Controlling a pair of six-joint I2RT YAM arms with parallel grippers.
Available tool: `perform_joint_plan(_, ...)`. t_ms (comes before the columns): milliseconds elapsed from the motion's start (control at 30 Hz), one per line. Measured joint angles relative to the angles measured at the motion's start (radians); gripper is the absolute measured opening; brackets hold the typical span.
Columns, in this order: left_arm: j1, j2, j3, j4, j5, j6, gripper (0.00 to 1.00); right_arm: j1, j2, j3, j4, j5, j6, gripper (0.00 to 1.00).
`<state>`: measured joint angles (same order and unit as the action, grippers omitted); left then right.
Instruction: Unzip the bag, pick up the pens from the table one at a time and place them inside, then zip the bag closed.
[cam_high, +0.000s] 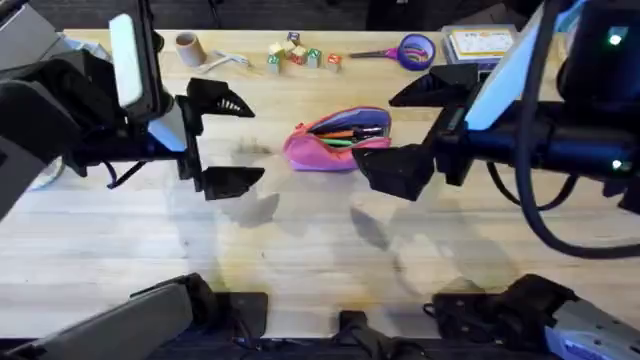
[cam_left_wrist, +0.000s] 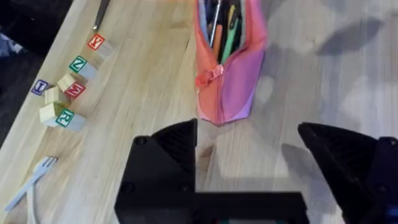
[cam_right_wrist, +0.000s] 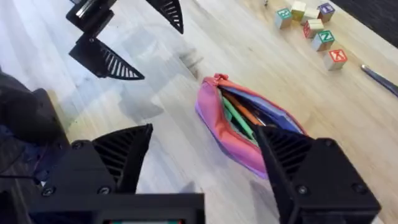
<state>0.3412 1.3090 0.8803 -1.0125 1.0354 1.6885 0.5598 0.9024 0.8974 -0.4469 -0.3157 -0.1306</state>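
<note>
Now pens (cam_high: 350, 133) inside unzipped bag (cam_high: 335, 140); left claw (cam_high: 222, 140) and right claw (cam_high: 420, 130) flanking bag, agape, empty, likely staged for zipping.

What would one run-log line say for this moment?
pink fabric pouch: unzipped, on wooden table | orange and green pens: inside | left gripper: open, empty | right gripper: open, empty | zip-up: pending

letter blocks (cam_left_wrist: 65, 93) on tabletop (cam_left_wrist: 143, 112) | left wrist view: red Y, green Z, blue I, red M, green R | right wrist view: green Z, red X legible | printed card (cam_high: 478, 42) at far edge: text too small to read
</note>
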Motion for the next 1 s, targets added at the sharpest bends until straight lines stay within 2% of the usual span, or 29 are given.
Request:
perform_joint_plan(200,0.0,0.0,0.0,0.018,0.044,-0.1,0.993,0.0,0.0,0.003,-0.001,0.0,0.001,0.998)
perform_joint_plan(233,0.0,0.0,0.0,0.018,0.058,-0.141,0.993,0.0,0.0,0.003,-0.002,0.0,0.003,0.998)
perform_joint_plan(700,0.0,0.0,0.0,0.025,0.063,-0.159,0.993,0.0,0.034,0.019,-0.045,-0.023,0.004,0.997)
perform_joint_plan(833,0.0,0.0,0.0,0.043,0.06,-0.163,0.993,0.0,0.112,0.091,-0.149,-0.023,0.005,0.997)
perform_joint_plan(1000,0.0,0.0,0.0,0.049,0.048,-0.171,0.993,0.003,0.221,0.245,-0.241,-0.023,0.005,0.997)
